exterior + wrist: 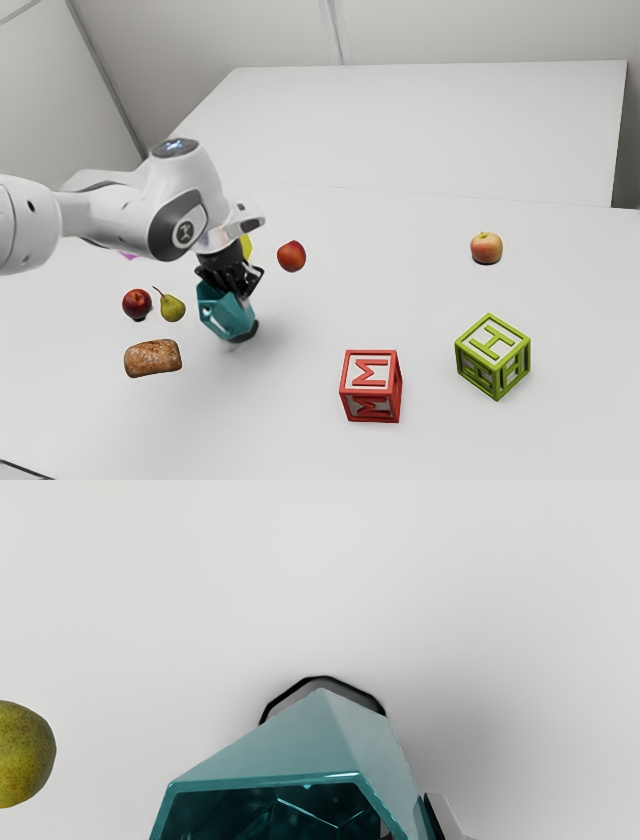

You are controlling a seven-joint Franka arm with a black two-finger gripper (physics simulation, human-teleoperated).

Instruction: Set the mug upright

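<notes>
Leaning just under our gripper [236, 287], base [248, 330] lowermost, the mug [226, 316] is pinched, well in from the table's [400, 250] far edge.

The white arm [110, 212] reaches in from the exterior view's left, its black pincer [240, 290] angled downward.

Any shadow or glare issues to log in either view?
Wrist view: broad soft shadow on the table beside the mug, bright glints along its rim, dark interior; exterior view: pale, even light, small dark shadow beneath the apple.
</notes>
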